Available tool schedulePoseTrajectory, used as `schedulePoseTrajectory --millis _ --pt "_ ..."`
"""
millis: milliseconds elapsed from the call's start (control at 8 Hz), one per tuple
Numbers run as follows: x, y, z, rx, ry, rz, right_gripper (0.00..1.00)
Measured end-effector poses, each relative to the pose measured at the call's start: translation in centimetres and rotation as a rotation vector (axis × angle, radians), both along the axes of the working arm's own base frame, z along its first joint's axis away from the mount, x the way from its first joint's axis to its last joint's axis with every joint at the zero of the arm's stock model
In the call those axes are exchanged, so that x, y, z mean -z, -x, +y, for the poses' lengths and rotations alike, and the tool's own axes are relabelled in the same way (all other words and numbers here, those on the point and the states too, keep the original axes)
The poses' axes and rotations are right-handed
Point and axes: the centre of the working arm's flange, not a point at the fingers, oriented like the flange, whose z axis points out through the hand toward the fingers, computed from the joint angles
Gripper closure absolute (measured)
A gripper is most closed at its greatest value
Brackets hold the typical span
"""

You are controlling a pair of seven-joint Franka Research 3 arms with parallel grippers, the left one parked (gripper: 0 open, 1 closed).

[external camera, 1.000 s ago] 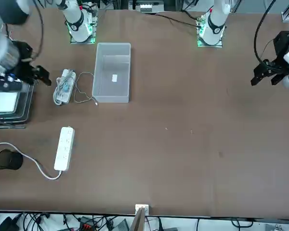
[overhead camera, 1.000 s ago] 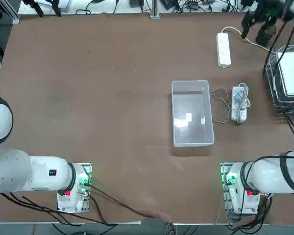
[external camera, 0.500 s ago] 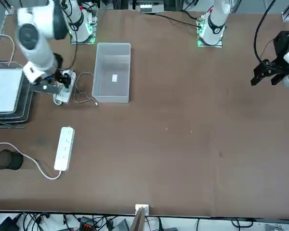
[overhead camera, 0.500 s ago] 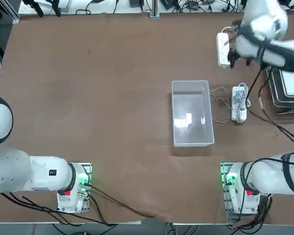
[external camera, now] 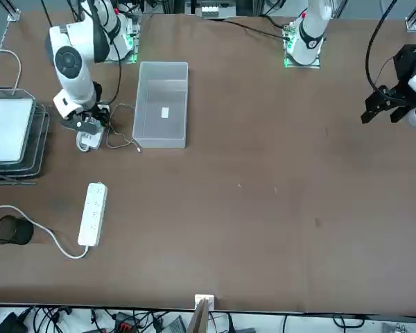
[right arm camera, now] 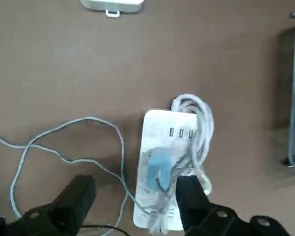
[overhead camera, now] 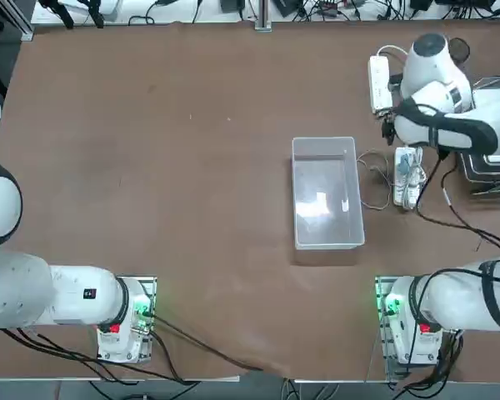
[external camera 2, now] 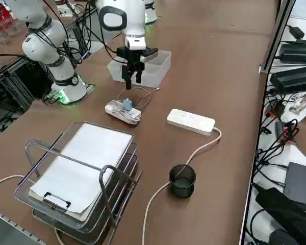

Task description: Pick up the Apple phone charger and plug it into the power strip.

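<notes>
Right wrist view: you are holding the right gripper with its two jaws standing wide apart, and they are clamping on nothing. The Apple phone charger is lying beyond the fingertips, within the view through the gap; neither finger is gripping it. The block, looking pale blue here, is resting on a white socket strip, beside a looped cable bundle. Its thin pale cable is trailing over the brown table in loose curves.

Right side view: you are keeping the gripper above the table, near the clear plastic bin, its fingers pointing down. The power strip is lying apart from the charger, its thick white cord running past a black mesh cup. Wire trays are standing near the socket strip, bearing white paper.
</notes>
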Motion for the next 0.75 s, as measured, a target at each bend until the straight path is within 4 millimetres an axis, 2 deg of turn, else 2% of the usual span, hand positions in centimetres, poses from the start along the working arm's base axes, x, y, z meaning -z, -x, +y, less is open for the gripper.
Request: schedulePoseTrajectory --millis 375,750 --pt "3.4 0.7 -1.7 0.006 -0.009 0.016 0.01" --pt "5.3 0.8 -2.7 0.032 0.001 0.044 0.01"
